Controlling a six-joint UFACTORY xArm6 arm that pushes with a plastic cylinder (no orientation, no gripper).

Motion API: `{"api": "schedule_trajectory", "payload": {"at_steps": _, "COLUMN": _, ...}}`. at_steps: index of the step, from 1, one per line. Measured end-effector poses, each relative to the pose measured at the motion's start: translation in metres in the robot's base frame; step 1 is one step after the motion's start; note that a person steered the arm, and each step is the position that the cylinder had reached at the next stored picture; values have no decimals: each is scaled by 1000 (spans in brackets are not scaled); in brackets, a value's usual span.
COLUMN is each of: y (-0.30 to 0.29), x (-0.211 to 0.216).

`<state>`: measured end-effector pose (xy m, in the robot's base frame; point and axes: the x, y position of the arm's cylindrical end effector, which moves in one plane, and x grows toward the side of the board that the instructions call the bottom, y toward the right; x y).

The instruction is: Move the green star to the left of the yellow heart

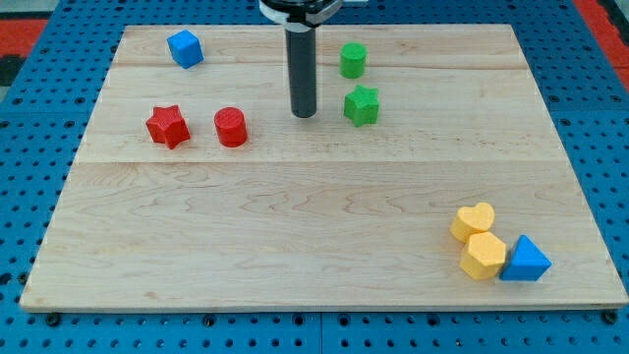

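The green star [362, 105] lies on the wooden board [295, 226] near the view's top, right of centre. The yellow heart [474, 221] lies far off at the view's bottom right. My tip [304, 114] rests on the board just left of the green star, a small gap apart from it. The rod stands upright above the tip.
A green cylinder [354, 60] sits just above the green star. A yellow hexagon [484, 256] and a blue triangle [527, 260] touch below the yellow heart. A red cylinder [231, 127], a red star [168, 126] and a blue cube [185, 48] lie at the view's left.
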<state>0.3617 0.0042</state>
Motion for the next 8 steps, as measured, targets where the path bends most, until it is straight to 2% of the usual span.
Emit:
{"api": "schedule_trajectory", "payload": {"at_steps": 1, "y": 47, "x": -25}}
{"api": "schedule_trajectory", "payload": {"at_steps": 2, "y": 27, "x": -34}}
{"api": "schedule_trajectory", "payload": {"at_steps": 3, "y": 68, "x": -33}}
{"api": "schedule_trajectory", "payload": {"at_steps": 5, "y": 80, "x": -5}}
{"api": "schedule_trajectory", "payload": {"at_steps": 6, "y": 69, "x": 24}}
{"api": "schedule_trajectory", "payload": {"at_steps": 7, "y": 63, "x": -24}}
{"api": "schedule_trajectory", "payload": {"at_steps": 8, "y": 140, "x": -25}}
